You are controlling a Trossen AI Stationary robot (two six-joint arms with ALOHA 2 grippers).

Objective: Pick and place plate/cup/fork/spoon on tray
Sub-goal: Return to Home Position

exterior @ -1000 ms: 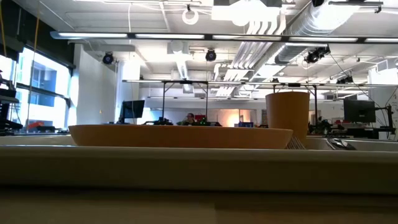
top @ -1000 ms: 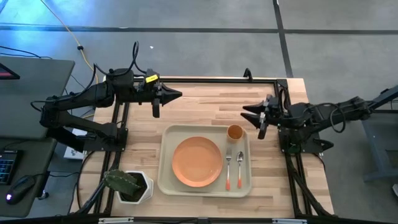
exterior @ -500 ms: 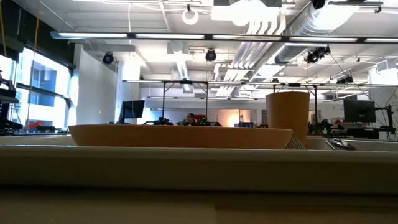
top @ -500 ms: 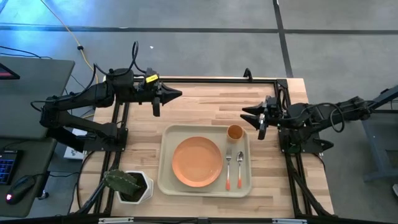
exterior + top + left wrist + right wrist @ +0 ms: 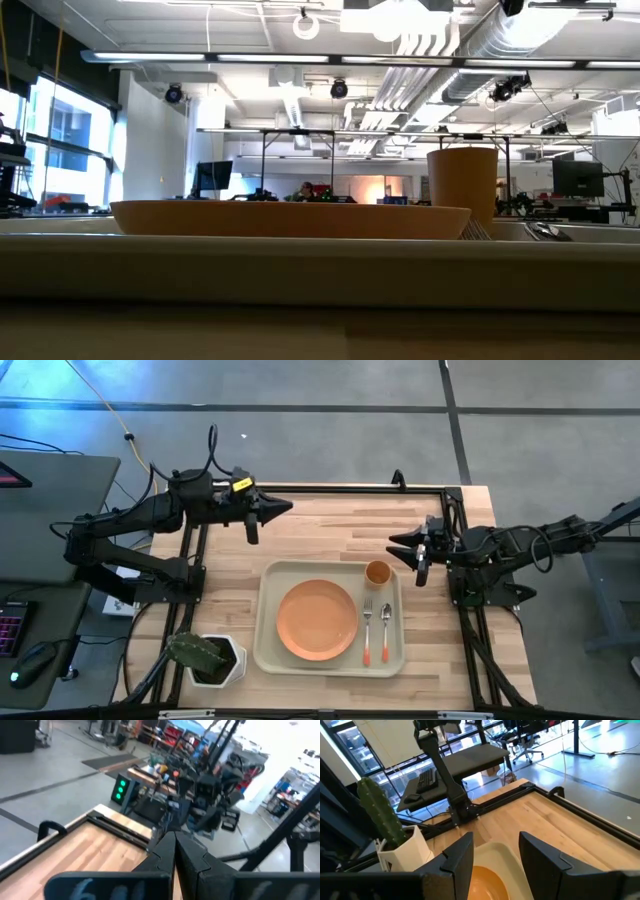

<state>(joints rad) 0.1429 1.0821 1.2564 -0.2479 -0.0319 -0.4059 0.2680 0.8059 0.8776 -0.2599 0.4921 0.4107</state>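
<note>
The beige tray lies on the wooden table, near its front edge. On it rest the orange plate, the small orange cup at its far right corner, and the fork and spoon side by side to the right of the plate. The low view shows the plate and the cup behind the tray's rim. My left gripper is shut, raised over the table's far left. My right gripper is open, raised just right of the cup, and touches nothing.
A white square pot with a cactus stands at the table's near left corner, left of the tray. A black frame runs along the table's far and side edges. Bare wood lies between the two grippers.
</note>
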